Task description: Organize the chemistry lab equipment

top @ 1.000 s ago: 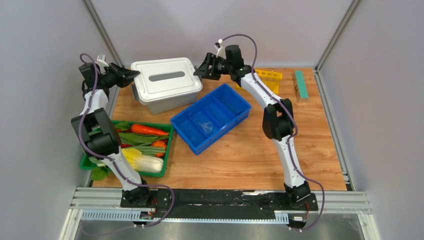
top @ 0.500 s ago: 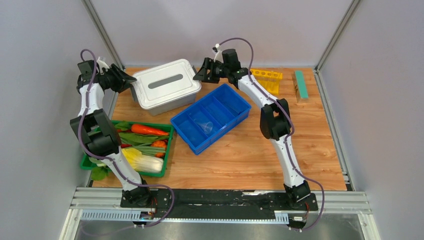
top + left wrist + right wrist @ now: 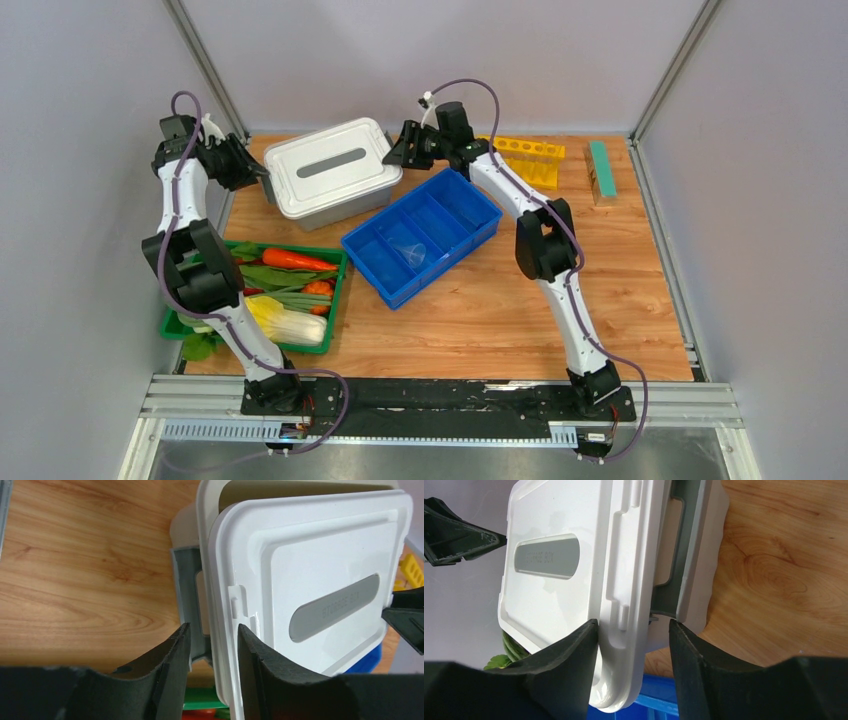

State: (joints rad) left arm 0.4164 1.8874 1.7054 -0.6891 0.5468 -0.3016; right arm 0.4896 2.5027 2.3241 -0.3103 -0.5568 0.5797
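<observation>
Showing embossed "STORAGE BOX": grey plate (image 3: pixel 334 607) on white lid (image 3: pixel 310 545).

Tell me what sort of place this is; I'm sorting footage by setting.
Likely a robot test cell: grey walls box in a wooden table, and a left arm and right arm stand on a rail.

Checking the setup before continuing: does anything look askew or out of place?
The white lid sits off-square on its storage box, leaving the box rim exposed along one side. A green leaf also hangs outside the vegetable tray at its near left corner.
</observation>
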